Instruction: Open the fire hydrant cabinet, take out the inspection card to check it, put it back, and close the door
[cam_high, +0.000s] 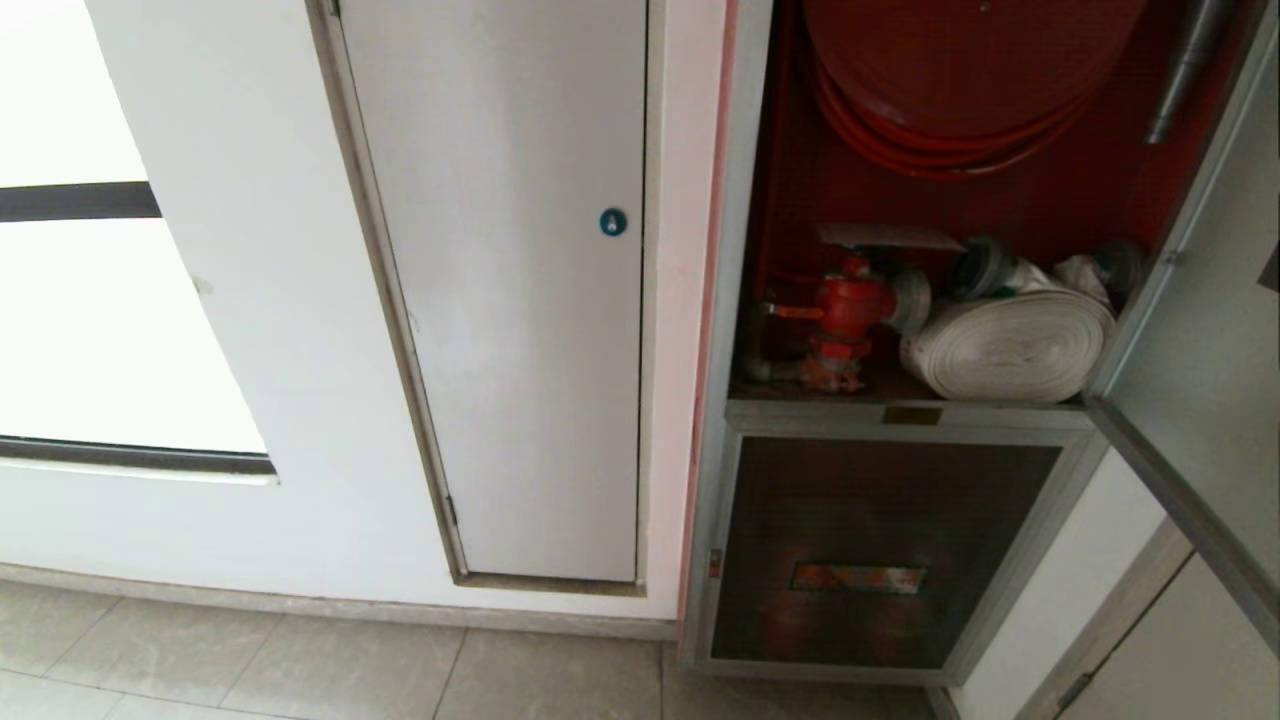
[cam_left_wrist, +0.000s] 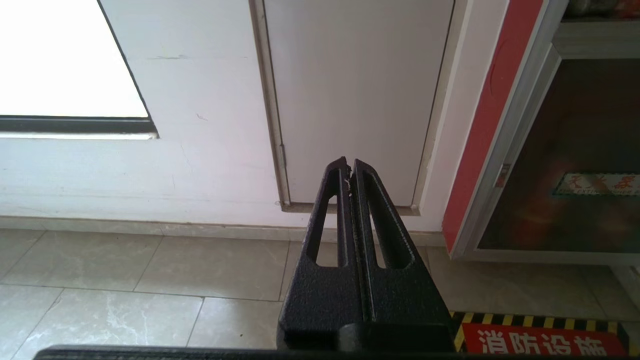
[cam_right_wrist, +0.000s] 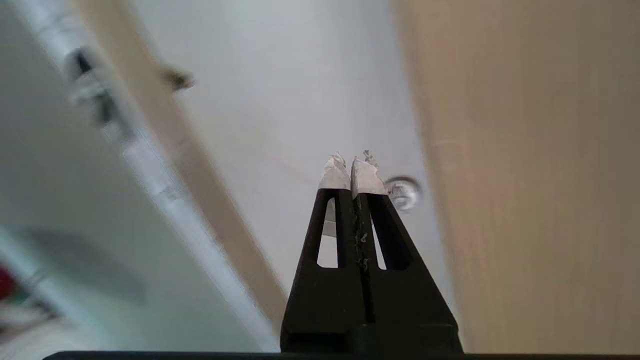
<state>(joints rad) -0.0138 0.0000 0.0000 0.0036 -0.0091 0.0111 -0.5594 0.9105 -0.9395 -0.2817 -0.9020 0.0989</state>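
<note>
You are seeing the door (cam_high: 1200, 330) standing open, so the inspection card (cam_high: 885, 236) above the red valve (cam_high: 845, 310) is reachable; right gripper (cam_right_wrist: 352, 167) is pressed together, empty.

The fire hydrant cabinet (cam_high: 905, 300) stands open, a card-like sheet (cam_high: 885, 236) seemingly atop the red valve (cam_high: 845, 310).

Daylight floods in through the window (cam_high: 90, 320) at nine o'clock, blown out to pure white with no detail. The white wall (cam_high: 280, 300) is evenly lit. Inside the cabinet (cam_high: 960, 200) at two o'clock it is dim and shadowed, the valve (cam_high: 845, 320) soft-edged. The right wrist view is smeared with blur, its background out of focus; the left wrist view is crisp.
</note>
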